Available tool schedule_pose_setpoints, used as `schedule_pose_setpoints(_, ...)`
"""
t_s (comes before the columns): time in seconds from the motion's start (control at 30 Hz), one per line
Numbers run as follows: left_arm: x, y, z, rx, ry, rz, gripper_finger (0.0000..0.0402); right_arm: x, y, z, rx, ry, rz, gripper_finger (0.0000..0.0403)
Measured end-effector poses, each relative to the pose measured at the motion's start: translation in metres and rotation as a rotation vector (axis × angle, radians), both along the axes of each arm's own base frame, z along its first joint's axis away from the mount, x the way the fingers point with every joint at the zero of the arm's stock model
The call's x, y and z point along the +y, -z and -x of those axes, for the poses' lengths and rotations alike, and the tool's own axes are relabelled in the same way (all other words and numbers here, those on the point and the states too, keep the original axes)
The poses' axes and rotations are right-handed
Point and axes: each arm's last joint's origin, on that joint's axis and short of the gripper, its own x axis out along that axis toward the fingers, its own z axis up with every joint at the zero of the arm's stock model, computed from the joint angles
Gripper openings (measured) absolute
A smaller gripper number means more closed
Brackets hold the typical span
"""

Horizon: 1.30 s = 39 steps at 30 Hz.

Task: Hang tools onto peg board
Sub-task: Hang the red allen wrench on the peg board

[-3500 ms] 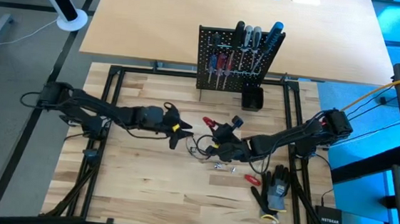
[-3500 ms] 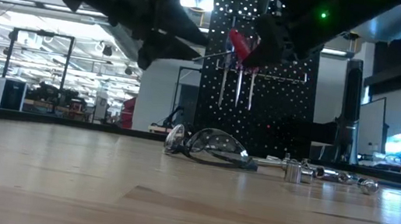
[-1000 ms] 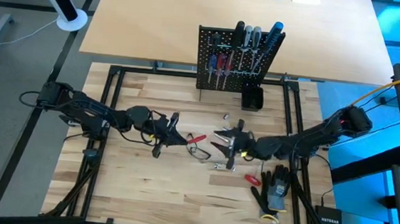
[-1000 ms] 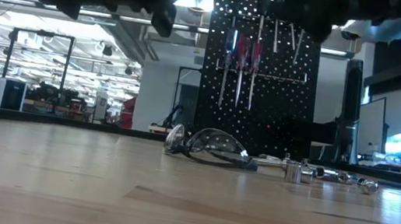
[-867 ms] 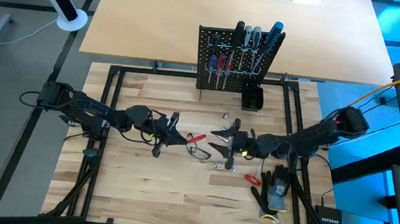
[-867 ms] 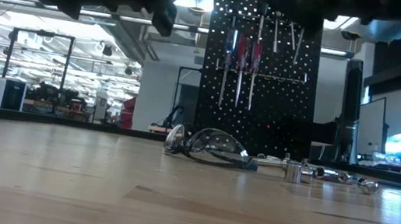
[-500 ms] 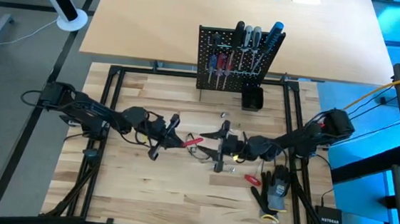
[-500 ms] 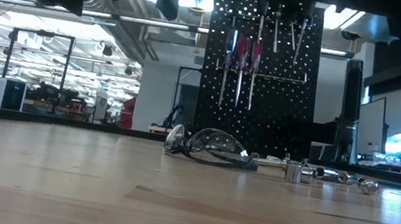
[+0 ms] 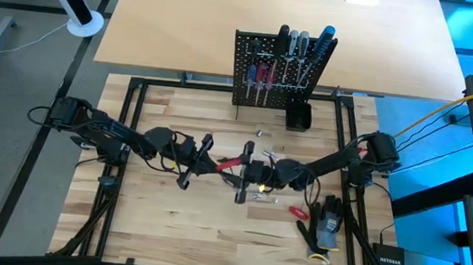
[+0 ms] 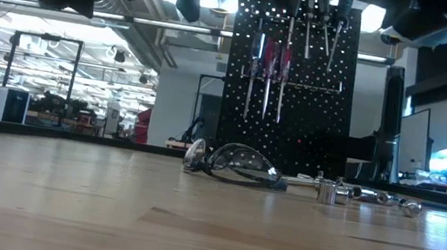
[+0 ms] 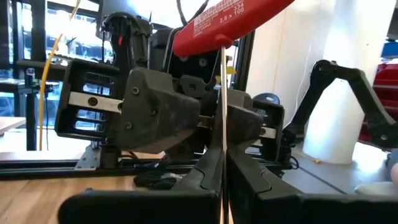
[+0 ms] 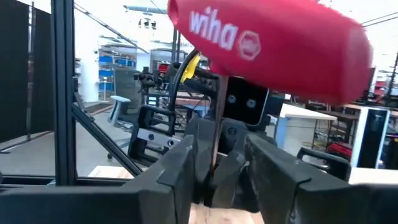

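Observation:
My left gripper (image 9: 211,160) hovers over the middle of the table, shut on a red-handled screwdriver (image 9: 230,162). Its handle (image 12: 267,50) points toward the table's right. My right gripper (image 9: 243,174) faces it from the right, open. Its fingers (image 12: 177,165) stand on either side of the screwdriver's shaft (image 12: 217,118); I cannot tell whether they touch it. The black peg board (image 9: 279,72) stands upright at the table's far side, with several tools hanging on it (image 10: 269,61). My left gripper pinches the screwdriver's thin metal shaft (image 11: 222,146) between its two fingers (image 11: 205,177). It comes level from the table's left. The shaft runs on past the fingertips to the red handle (image 11: 224,25). The screwdriver is lifted clear of the table.
Safety glasses (image 10: 231,161) and several small metal sockets (image 10: 337,192) lie on the table under the grippers. A small red tool (image 9: 298,212) and black gloves (image 9: 326,228) lie near the right. A black cup (image 9: 298,116) stands beside the peg board's foot.
My right gripper has travelled toward the table's left, up to the left gripper, until its fingers straddle the red screwdriver. The left gripper has closed on the screwdriver and moved higher.

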Motion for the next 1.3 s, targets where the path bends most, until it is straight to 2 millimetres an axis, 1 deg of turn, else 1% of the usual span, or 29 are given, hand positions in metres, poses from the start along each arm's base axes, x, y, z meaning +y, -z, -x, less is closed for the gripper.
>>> schedule_pose_setpoints(0.2, -0.0006, -0.0043, 0.0013, -0.043, 0.025, 0.009, 0.0000, 0.0012, 0.0010, -0.0001, 0.010, -0.015, 0.009, 0.0106)
schedule_pose_setpoints(0.5, -0.0006, -0.0030, 0.0010, -0.029, 0.027, 0.003, 0.0000, 0.0014, 0.0007, 0.0002, 0.004, -0.021, 0.007, 0.0075)
schedule_pose_setpoints(0.9, -0.0008, -0.0011, 0.0004, -0.005, 0.028, -0.003, 0.0000, 0.0017, 0.0011, 0.0004, 0.005, -0.030, 0.008, 0.0072)
schedule_pose_setpoints(1.0, -0.0008, -0.0010, 0.0004, -0.004, 0.028, -0.003, 0.0000, 0.0016, 0.0015, 0.0002, 0.008, -0.043, -0.039, 0.0072)
schedule_pose_setpoints(1.2, -0.0007, -0.0008, 0.0003, -0.002, 0.028, -0.003, 0.0000, 0.0012, 0.0015, 0.0002, 0.009, -0.032, -0.053, 0.0072)
schedule_pose_setpoints(1.3, -0.0007, -0.0006, 0.0003, 0.000, 0.028, -0.003, 0.0000, 0.0011, 0.0016, 0.0002, 0.009, -0.027, -0.056, 0.0081)
